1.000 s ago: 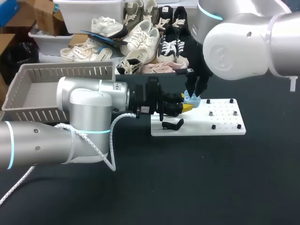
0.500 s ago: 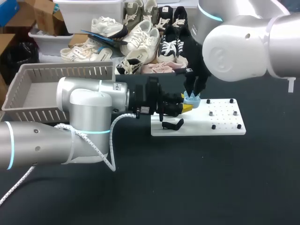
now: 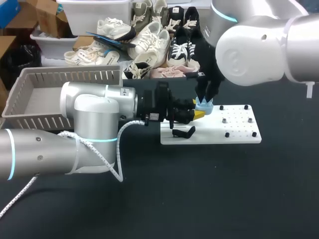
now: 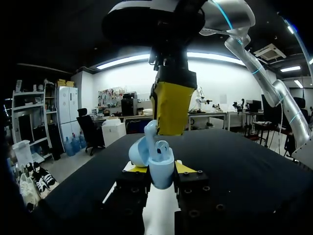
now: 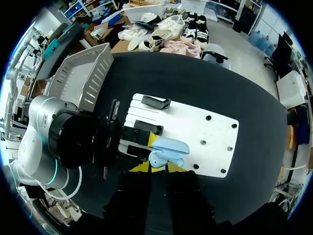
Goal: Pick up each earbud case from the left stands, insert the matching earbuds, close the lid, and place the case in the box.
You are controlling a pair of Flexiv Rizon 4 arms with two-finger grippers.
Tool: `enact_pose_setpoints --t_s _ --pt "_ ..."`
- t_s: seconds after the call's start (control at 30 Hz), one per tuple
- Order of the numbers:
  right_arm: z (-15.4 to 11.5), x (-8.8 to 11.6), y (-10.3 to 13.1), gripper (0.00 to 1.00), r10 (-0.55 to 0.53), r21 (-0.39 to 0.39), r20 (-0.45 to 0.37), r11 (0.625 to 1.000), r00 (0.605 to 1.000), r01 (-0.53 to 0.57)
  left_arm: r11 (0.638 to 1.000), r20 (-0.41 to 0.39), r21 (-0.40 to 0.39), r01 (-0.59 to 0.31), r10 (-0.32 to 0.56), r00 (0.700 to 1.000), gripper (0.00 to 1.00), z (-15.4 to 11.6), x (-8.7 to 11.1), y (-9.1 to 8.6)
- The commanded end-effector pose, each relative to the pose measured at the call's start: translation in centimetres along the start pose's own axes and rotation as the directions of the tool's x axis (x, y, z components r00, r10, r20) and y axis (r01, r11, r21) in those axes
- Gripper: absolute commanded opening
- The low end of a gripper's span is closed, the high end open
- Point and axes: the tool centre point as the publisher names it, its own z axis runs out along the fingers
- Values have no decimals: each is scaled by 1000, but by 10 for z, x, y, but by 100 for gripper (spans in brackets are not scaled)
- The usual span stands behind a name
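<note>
At ten o'clock on the white board [image 3: 234, 130], left gripper [image 4: 155, 172] clamps the light-blue earbud case [image 4: 159, 159], lid open; right gripper [image 5: 159, 167] poised over it, jaws closed on an earbud; insertion apparently under way; closing and boxing outstanding.

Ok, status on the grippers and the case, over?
Left gripper shut on earbud case, lid open. Right gripper right above it. Nothing blocking seen.
</note>
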Motion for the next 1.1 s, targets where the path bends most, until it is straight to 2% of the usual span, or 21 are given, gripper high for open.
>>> enact_pose_setpoints --t_s 0.03,1.1 --pt "1 3 1 0 0 1 4 1000 1000 0 1000 3 0 -1 1 1000 0 0 0 0" --pt "2 9 4 0 4 4 5 1000 1000 -4 1000 3 0 -1 1 1000 0 0 0 0"
